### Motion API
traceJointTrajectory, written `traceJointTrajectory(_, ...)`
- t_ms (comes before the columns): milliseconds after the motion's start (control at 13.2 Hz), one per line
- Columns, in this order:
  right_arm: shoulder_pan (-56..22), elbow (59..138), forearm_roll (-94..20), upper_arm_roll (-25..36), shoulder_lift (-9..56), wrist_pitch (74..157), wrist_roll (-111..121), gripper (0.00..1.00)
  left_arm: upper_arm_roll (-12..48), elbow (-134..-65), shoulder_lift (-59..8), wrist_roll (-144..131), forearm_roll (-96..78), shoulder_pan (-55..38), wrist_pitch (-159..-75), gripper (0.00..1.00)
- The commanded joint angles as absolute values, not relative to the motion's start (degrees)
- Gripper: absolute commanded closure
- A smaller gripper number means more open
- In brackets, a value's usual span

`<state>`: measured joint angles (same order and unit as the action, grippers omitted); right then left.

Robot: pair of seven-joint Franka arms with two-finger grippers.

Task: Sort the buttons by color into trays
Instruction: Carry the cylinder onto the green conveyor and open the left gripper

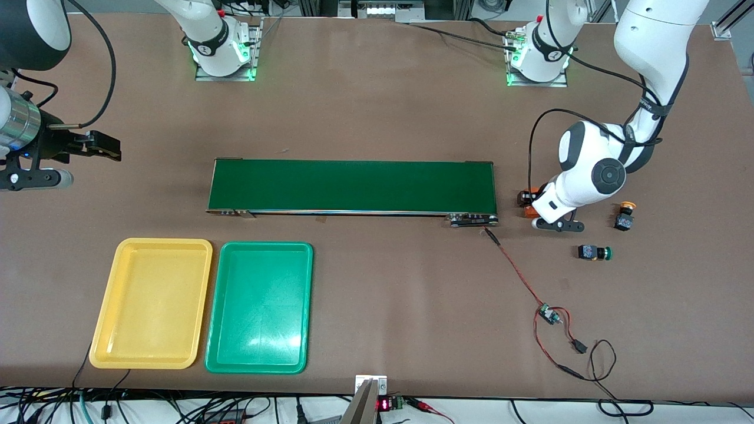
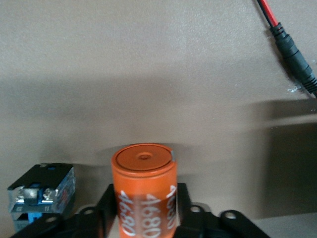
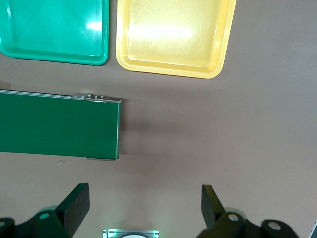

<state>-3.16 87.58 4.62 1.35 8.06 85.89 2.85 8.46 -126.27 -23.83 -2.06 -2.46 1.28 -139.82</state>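
A brown counter (image 1: 377, 106) carries everything. Nearest the front camera, at the right arm's end, the yellow tray (image 1: 152, 303) and the green tray (image 1: 259, 307) lie side by side, both bare. At the left arm's end, a green-capped button (image 1: 594, 252) lies on its side, long axis running along the counter's length, cap pointing away from the conveyor belt (image 1: 352, 186). A little farther from the camera a yellow-capped button (image 1: 625, 216) lies on its side near it, cap pointing away from the camera. Farther again, just off the belt's end, the left gripper (image 1: 533, 206) is down at the counter, and its wrist view shows an orange cylinder with white printed digits (image 2: 144, 191) lying on its side between the black fingers (image 2: 188, 206), their pads at its flanks. Whether they pinch it yet I cannot tell, since they are caught partway in. That cylinder is no button. The relation that matters is this: a black-and-blue switch body (image 2: 42, 191) sits just beside the fingers, outside their span, so the left arm, by far the nearer arm to every visible button, would likely need to shift sideways to take one. The right gripper (image 1: 88, 147) waits over bare counter at its own end, fingers spread wide and holding nothing, well apart from the buttons.
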Motion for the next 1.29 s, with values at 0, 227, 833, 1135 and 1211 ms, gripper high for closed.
traceJointTrajectory(0, -3.08, 86.57, 3.61, 1.23, 8.35, 85.43, 3.34, 0.00, 9.23, -127.27, -22.68, -2.02, -3.43, 1.93, -139.84, 0.98)
traceJointTrajectory(227, -3.08, 86.57, 3.60, 1.32, 8.44, 85.34, 3.43, 0.00, 9.23, -125.60, -18.21, -1.50, -2.99, 2.72, -133.79, 1.00)
traceJointTrajectory(833, -3.16, 86.57, 3.78, 1.23, 8.35, 85.17, 3.60, 0.00, 21.42, -124.28, -9.05, 19.15, -3.16, 2.02, -122.17, 1.00)
traceJointTrajectory(1135, -2.99, 86.57, 3.60, 1.32, 8.35, 85.08, 3.60, 0.00, 26.80, -124.19, -10.02, 24.05, -2.46, 1.32, -122.78, 1.00)
traceJointTrajectory(1211, -2.90, 86.57, 3.60, 1.32, 8.35, 85.08, 3.60, 0.00, 27.94, -124.10, -10.11, 29.04, -2.37, 1.23, -123.39, 1.00)
